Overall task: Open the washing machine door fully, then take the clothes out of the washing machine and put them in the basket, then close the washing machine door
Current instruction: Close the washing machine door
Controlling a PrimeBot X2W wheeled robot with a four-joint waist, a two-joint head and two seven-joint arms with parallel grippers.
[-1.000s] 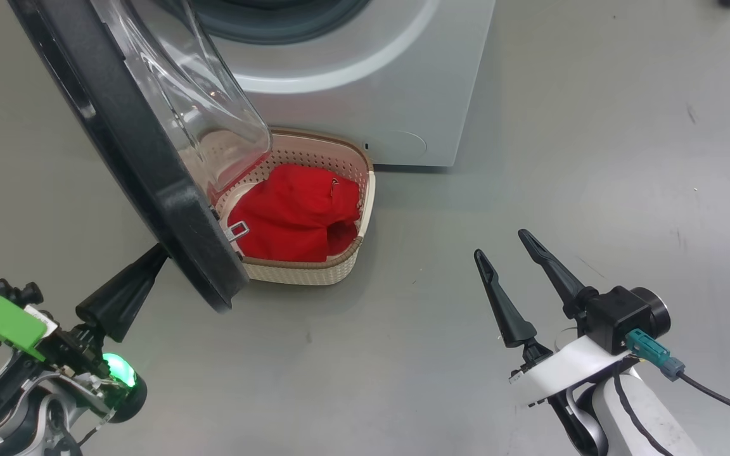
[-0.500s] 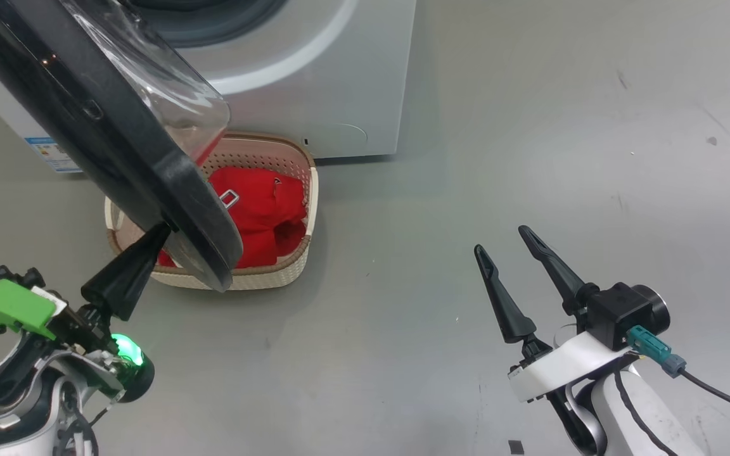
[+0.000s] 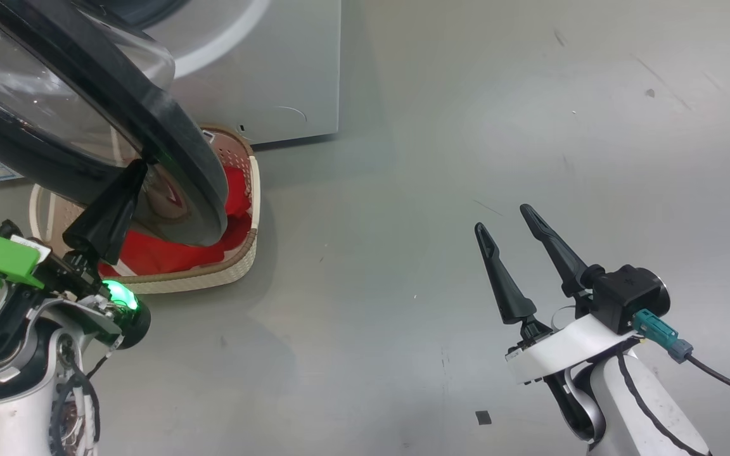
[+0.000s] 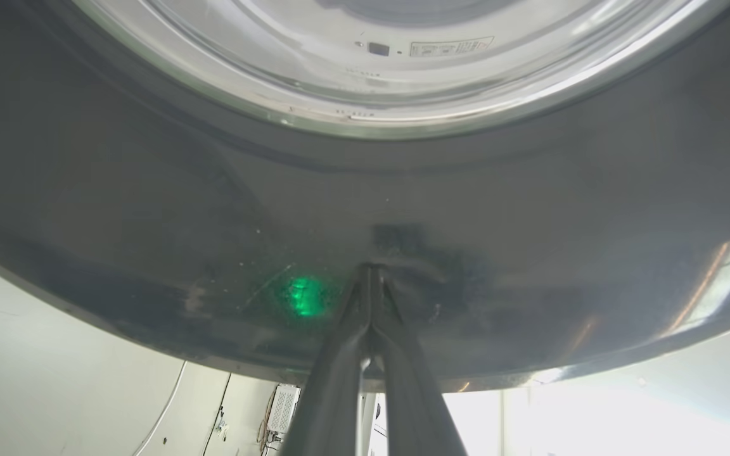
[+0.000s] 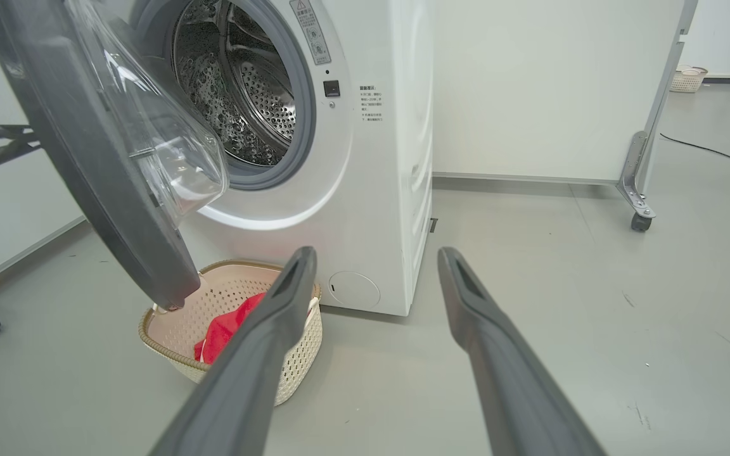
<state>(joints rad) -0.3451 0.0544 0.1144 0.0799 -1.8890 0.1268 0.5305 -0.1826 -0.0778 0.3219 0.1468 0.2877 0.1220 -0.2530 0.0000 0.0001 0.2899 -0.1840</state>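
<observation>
The washing machine (image 5: 377, 190) shows a bare drum, its door (image 5: 102, 190) half open over the basket (image 5: 222, 294) that holds the clothes (image 5: 225, 329). Closing looks to be the step in hand. The left gripper (image 4: 370, 272), fingers together, presses on the door's black rim. The right gripper (image 5: 376, 253) hangs spread and empty. Next, push the door until it latches.

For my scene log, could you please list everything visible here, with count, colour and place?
white box-shaped front-loading washing machine: one, white, behind the basket
round door with glossy black rim and clear glass bowl: one, black, half open over the basket
cream perforated plastic baskets: two, cream, on the floor, one below the door and one far back at right
red fabric garment: one, red, in the basket
black cable: one, black, floor at far right
left gripper: one, dark, shut, at the door's rim
right gripper: one, dark, open, above the floor
</observation>
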